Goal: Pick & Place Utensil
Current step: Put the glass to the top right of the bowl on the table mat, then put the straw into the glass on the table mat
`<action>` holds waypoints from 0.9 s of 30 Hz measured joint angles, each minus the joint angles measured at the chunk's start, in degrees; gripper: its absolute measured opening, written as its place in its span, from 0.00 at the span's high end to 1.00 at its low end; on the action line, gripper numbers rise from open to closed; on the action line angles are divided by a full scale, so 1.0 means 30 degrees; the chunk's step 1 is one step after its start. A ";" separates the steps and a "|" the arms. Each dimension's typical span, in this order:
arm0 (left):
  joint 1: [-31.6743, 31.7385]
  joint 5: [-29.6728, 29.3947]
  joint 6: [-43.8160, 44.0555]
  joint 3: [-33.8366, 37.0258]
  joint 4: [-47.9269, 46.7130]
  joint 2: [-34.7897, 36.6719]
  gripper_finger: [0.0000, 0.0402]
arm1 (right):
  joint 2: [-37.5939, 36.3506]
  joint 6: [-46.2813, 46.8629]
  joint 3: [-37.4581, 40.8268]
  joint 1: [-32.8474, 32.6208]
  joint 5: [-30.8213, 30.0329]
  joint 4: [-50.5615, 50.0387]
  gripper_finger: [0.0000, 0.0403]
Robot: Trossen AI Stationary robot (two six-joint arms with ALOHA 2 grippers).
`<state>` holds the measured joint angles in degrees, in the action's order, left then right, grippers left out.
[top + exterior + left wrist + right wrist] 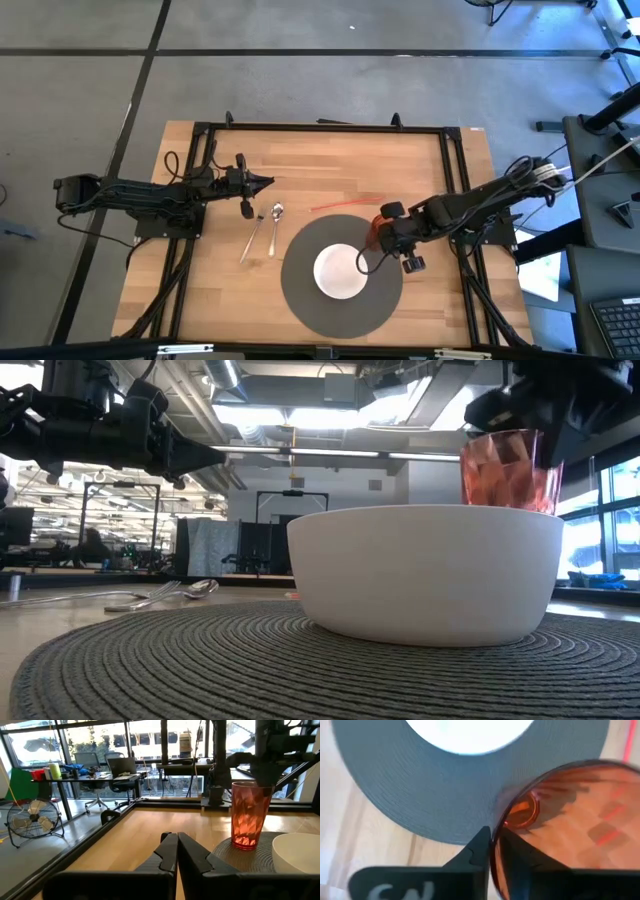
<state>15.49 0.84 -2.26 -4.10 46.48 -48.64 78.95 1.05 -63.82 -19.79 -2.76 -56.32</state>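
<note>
White bowl [425,572] hides the tumbler's [508,470] base; right pincer [492,845] pinches its rim.

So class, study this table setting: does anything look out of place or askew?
Mostly tidy. The fork and spoon lie slanted on bare wood, left of the placemat holding the bowl. The right gripper pinches the red cup by its rim at the mat's edge.

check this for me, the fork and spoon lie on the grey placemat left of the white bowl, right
Not quite. The fork and spoon lie on the bare wooden table, off the grey placemat, left of the white bowl. The high view shows this.
</note>
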 joint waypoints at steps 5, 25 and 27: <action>0.0000 0.0000 0.0007 0.0000 0.0000 0.0001 1.00 | -0.0021 -0.0261 -0.0664 0.0023 -0.0070 -0.0061 0.78; 0.0000 0.0051 -0.0007 0.0000 0.0007 0.0007 0.99 | -0.1464 -0.6102 -0.7195 0.3104 -0.0729 -0.0446 0.72; 0.0000 0.0051 -0.0007 0.0000 0.0001 0.0001 0.99 | -0.2073 -0.6605 -0.6971 0.4716 -0.0702 -0.0074 0.80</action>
<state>15.49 0.99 -2.28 -4.10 46.48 -48.64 72.73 -18.76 -84.73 -5.64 -4.87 -56.54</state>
